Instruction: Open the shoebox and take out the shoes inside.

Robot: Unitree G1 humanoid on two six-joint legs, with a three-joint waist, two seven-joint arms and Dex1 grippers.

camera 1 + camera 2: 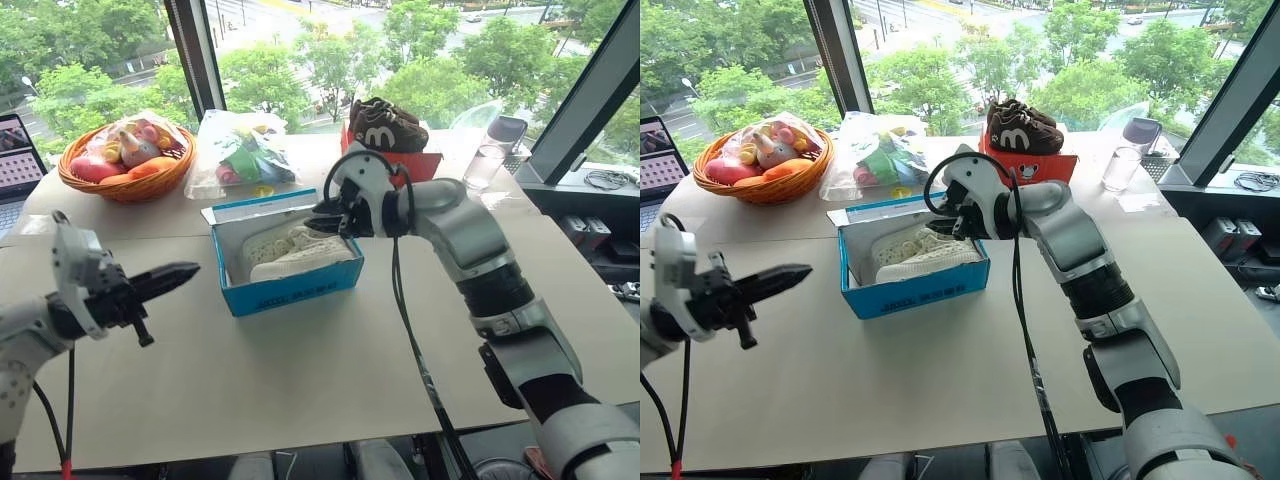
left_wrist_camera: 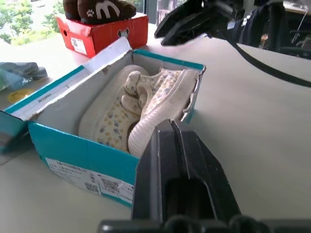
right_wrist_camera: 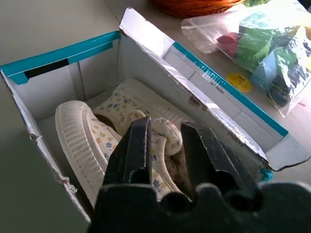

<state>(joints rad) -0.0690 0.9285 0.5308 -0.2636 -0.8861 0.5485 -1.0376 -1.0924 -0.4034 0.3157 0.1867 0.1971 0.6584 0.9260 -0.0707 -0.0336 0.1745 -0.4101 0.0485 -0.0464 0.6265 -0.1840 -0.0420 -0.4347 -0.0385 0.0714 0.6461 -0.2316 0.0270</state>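
The blue shoebox [image 1: 290, 290] stands open in the middle of the table, its lid [image 1: 258, 206] folded back behind it. Inside lie the cream shoes [image 1: 300, 255] with small flower prints and ribbed white soles, side by side. My right gripper [image 1: 322, 212] hangs over the box's back right corner, pointing left and slightly down over the shoes, its fingers [image 3: 136, 145] apart with nothing between them. My left gripper [image 1: 185, 272] is shut and empty, held level above the table to the left of the box, pointing at it.
Behind the shoebox a red box [image 1: 415, 165] carries dark brown shoes [image 1: 385, 125]. A wicker basket [image 1: 125, 185] of toys and a plastic bag [image 1: 240, 150] sit at the back left, a laptop [image 1: 15, 150] at the far left, a glass [image 1: 483, 165] at the back right.
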